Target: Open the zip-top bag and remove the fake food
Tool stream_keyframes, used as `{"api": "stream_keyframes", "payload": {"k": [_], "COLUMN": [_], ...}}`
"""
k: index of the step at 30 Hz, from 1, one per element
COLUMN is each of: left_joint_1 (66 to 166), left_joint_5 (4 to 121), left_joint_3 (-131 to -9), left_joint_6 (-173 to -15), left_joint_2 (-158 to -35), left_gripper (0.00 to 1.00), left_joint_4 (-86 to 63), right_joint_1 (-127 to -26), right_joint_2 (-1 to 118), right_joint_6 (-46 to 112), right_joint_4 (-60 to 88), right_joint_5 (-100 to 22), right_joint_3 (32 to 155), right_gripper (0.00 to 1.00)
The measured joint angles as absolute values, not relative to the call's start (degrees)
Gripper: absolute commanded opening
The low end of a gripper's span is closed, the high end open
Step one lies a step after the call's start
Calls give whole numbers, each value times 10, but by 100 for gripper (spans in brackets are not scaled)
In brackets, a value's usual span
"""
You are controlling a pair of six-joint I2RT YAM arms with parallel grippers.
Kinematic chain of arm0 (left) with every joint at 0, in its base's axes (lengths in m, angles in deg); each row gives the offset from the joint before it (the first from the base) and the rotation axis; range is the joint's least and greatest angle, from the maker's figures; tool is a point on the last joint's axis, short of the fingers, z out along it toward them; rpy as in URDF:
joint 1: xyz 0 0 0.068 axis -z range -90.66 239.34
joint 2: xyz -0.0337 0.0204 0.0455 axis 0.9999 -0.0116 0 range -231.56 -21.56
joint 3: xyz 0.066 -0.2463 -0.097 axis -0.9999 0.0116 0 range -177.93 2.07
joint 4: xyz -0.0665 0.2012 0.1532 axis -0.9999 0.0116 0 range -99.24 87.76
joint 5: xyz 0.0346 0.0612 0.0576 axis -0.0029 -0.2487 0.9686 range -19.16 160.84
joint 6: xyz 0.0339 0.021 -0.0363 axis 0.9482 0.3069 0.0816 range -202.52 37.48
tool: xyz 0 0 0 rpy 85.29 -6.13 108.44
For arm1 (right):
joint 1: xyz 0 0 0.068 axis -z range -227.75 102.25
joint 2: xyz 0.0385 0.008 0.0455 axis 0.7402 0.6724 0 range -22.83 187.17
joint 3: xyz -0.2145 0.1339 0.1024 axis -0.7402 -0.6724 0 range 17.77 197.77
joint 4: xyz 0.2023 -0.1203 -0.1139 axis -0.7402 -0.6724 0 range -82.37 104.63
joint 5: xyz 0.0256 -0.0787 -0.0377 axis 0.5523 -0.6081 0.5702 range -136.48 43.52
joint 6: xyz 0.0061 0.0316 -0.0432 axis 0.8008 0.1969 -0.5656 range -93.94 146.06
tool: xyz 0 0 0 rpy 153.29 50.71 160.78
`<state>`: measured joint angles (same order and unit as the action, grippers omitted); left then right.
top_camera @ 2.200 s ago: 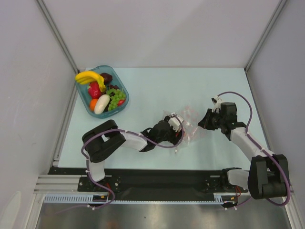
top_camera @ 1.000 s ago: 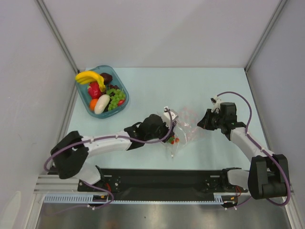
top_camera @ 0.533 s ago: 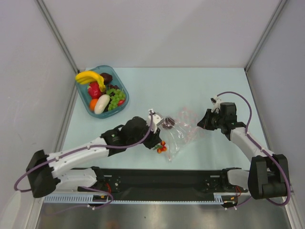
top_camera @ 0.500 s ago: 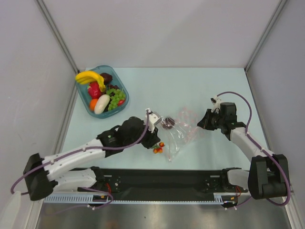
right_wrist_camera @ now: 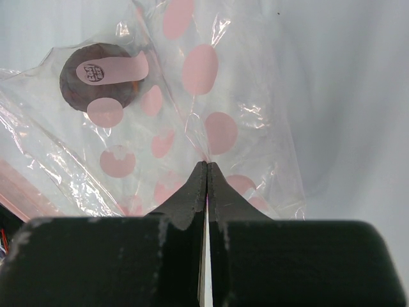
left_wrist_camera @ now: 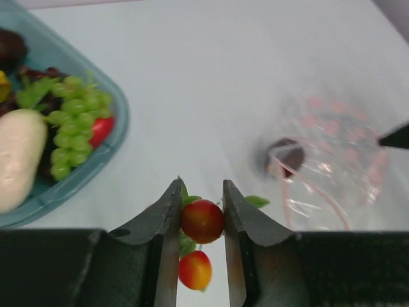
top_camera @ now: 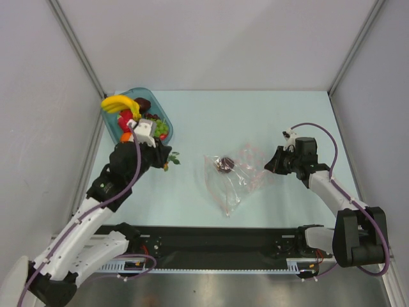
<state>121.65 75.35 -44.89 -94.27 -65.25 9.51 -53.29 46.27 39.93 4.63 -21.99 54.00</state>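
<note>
one red fruit (left_wrist_camera: 202,221) pinched between the mostly closed left jaws; right jaws closed tight on the zip-top bag (right_wrist_camera: 192,128).

Clear crinkly plastic zip-top bag (right_wrist_camera: 211,121), glossy plastic fake food (left_wrist_camera: 202,221), translucent teal tray (left_wrist_camera: 120,121), matt table (top_camera: 255,115)

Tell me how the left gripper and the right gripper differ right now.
The left gripper is shut on a small red-orange fake fruit sprig; the right gripper is shut on clear film of the zip-top bag. The left fingers stand apart around the fruit, while the right fingers meet with only film between them. The left gripper is beside the teal tray; the right gripper is at the bag's edge. Both hold something.
</note>
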Motion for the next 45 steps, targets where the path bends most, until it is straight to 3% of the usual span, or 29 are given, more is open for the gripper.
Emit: {"api": "stream_keyframes", "payload": {"k": [9,26,29,30,31,34,36,45], "left_joint_1": [946,838,830,829,828,827,827,829], "left_joint_5": [746,797,798,798,798,797,795,780], "left_joint_3": [-517,-692,-697,-697,-697,-699,-705,-714], "left_joint_6": [-952,-949,-949,-949,-949,-945,-941,-938], "left_joint_2": [-833,-1074,-1096,-1103,-1110,-1132,-1148,-1152], "left_gripper": [1,2,17,36,47,64,83,82], "left_joint_4": [59,19,19,18,19,20,24,32], "right_joint_1": [-532,-529,-529,-529,-529,-529,-529,-529], "right_joint_2": [463,481,481,481,481,481,481,481], "right_joint_6": [399,400,399,399,400,399,399,399], "right_joint_4": [46,56,56,56,56,56,56,56], "right_joint_5": [-219,-198,-196,-196,-196,-196,-196,-196], "right_joint_3": [540,540,540,540,540,540,540,540], "right_gripper": [0,0,0,0,0,0,0,0]}}
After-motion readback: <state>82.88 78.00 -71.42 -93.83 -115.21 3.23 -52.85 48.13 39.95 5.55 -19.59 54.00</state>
